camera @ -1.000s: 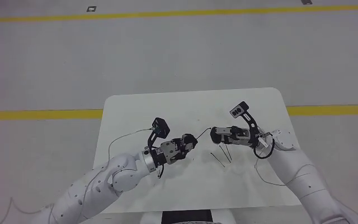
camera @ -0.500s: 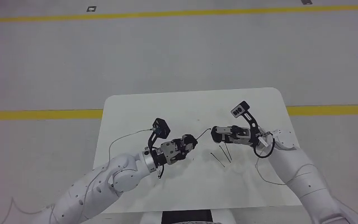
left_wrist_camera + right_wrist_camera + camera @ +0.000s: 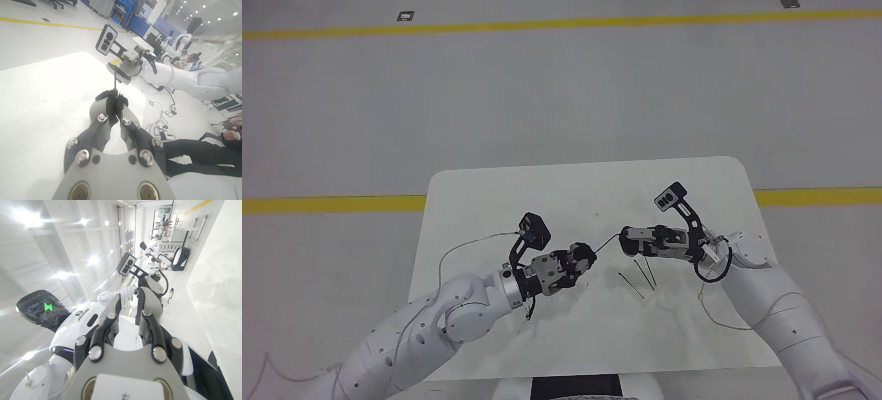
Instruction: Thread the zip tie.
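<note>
Top view: a white worktop [image 3: 542, 190] with a smooth matte surface and rounded corners carries both arms, which come in over its left and right sides and meet over its middle. The left gripper [image 3: 582, 256] and the right gripper [image 3: 625, 237] face each other tip to tip, close together, raised off the surface. Between them runs the zip tie [image 3: 604, 240], a very thin black plastic strip in a shallow arc.

A few loose ties [image 3: 639, 274], thin straight black slivers, lie flat on the worktop just beside each other. They lie below the right gripper, a little toward the robot-side edge from the middle.

Left wrist view: the left gripper [image 3: 114, 94] has two grey metal fingers faced with crumpled black padding, pressed together and pinching one end of the zip tie [image 3: 115, 81]. From the pinch the strip runs straight and stiff to the tip of the right gripper, above the bright worktop [image 3: 37, 85] and toward its far edge. Whether the strip touches that gripper cannot be told.

Right wrist view: the right gripper [image 3: 130, 292] has one smooth pale finger and one lined with ribbed black rubber. They stand apart, with a narrow gap of background showing between them.
</note>
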`<control>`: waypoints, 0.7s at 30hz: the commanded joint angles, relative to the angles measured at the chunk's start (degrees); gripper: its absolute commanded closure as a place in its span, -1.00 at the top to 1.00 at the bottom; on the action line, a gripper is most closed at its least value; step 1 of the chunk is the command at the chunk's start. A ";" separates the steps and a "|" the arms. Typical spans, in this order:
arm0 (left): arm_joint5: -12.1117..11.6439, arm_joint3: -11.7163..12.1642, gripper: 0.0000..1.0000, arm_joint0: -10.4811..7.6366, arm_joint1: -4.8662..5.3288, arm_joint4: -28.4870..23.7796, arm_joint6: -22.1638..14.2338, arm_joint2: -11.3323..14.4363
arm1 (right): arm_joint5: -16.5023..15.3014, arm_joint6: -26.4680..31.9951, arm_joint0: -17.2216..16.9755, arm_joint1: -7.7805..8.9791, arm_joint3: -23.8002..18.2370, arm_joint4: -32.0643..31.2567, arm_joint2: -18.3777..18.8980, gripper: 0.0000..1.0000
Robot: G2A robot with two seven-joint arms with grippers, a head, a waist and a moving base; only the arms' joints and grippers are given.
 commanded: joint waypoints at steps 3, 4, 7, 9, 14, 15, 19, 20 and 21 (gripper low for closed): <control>0.00 -0.21 -1.00 -0.16 0.00 0.46 -0.72 0.23 | 0.00 0.00 0.17 -0.02 0.18 -0.10 -0.21 -0.68; 0.00 -0.21 -1.00 -0.16 0.00 0.46 -0.72 0.23 | 0.00 0.00 0.21 -0.01 0.25 -0.13 -0.27 -0.70; 0.00 -0.21 -1.00 -0.16 0.00 0.46 -0.72 0.23 | 0.00 0.00 0.30 0.00 0.34 -0.18 -0.48 -0.74; 0.00 -0.21 -1.00 -0.16 0.00 0.46 -0.72 0.23 | 0.00 0.00 0.40 0.00 0.43 -0.11 -0.70 -0.74; 0.00 -0.21 -1.00 -0.16 0.00 0.46 -0.72 0.23 | 0.00 0.00 0.67 0.02 0.67 -0.36 -1.27 -0.76; 0.00 -0.21 -1.00 -0.16 0.00 0.46 -0.72 0.23 | 0.00 0.00 0.76 0.05 0.77 -0.54 -1.36 -0.74; 0.00 -0.21 -1.00 -0.16 0.00 0.46 -0.72 0.23 | 0.00 0.00 0.93 0.09 0.95 -0.77 -1.45 -0.80; 0.00 -0.21 -1.00 -0.16 0.00 0.46 -0.72 0.23 | 0.00 0.00 0.95 0.09 0.97 -0.82 -1.45 -0.82; 0.00 -0.21 -1.00 -0.16 0.00 0.46 -0.72 0.23 | 0.00 0.00 0.96 0.08 1.03 -0.87 -1.46 -0.82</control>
